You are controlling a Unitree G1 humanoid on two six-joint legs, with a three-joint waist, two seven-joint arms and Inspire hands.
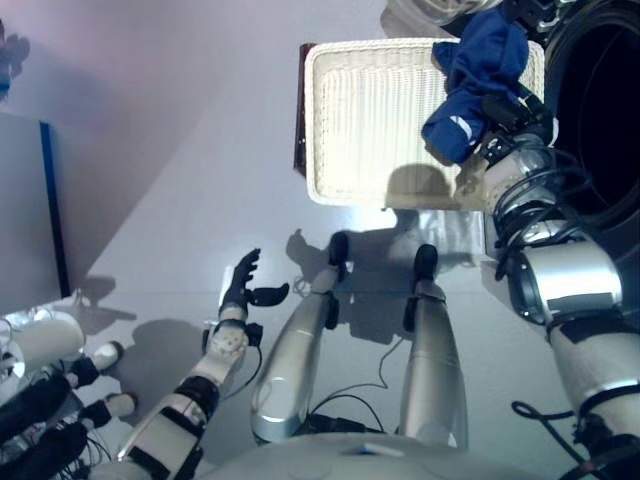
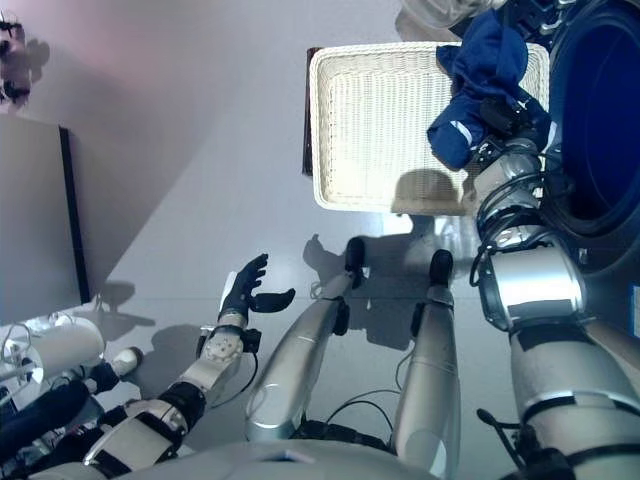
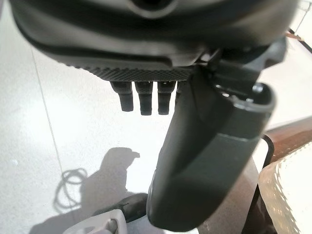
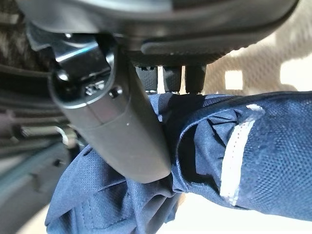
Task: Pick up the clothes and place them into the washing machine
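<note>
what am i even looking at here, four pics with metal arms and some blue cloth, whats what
This is a humanoid robot sorting laundry. The two wide pictures come from cameras in its head, looking down at the floor; the two close ones sit on its wrists. Its right hand is closed on a blue garment, lifted over the corner of a white woven basket that looks otherwise empty. The dark round opening beside it is the washing machine. Its left hand hangs open over the floor, holding nothing.
</note>
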